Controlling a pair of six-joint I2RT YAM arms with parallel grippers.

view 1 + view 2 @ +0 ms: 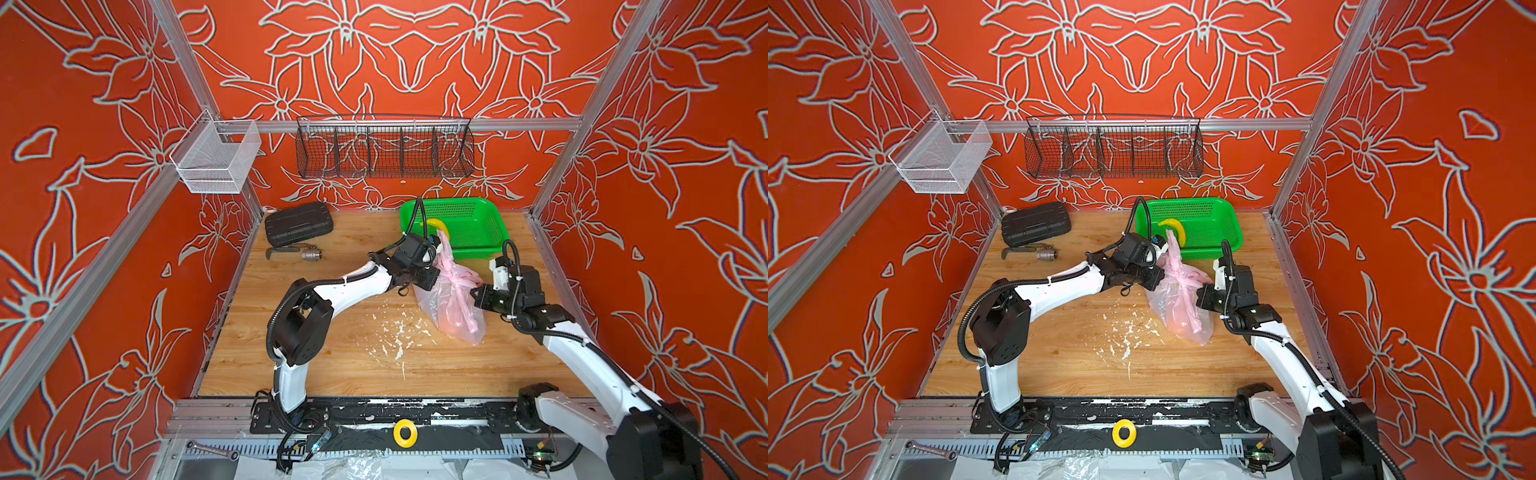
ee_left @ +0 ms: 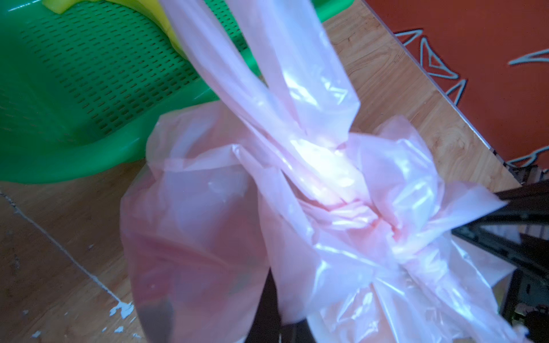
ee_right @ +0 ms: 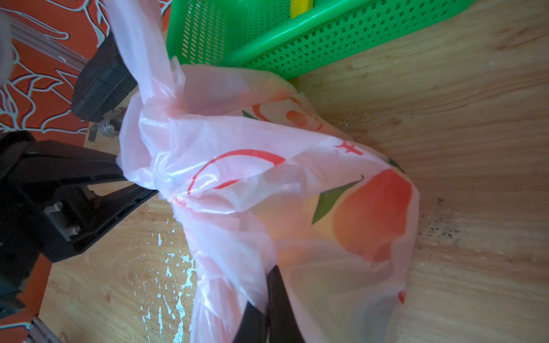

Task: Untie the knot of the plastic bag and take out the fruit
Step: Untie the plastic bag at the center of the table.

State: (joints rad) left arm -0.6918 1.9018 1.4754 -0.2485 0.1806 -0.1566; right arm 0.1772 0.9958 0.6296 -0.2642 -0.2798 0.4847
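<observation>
Left hand (image 2: pixel 274 300) is clamped on pink film just by the knot (image 2: pixel 341 190), and right hand (image 3: pixel 269 300) is pinched shut on the plastic bag (image 1: pixel 451 299) from the opposite side! The bag sits on the tabletop (image 1: pixel 332 353) just in front of the green basket (image 1: pixel 478 237), which holds only a banana (image 1: pixel 436 224). Early going by my read: knot not yet undone, fruit (image 1: pixel 451 326) just an orange blur inside, so untying and unloading remain.
</observation>
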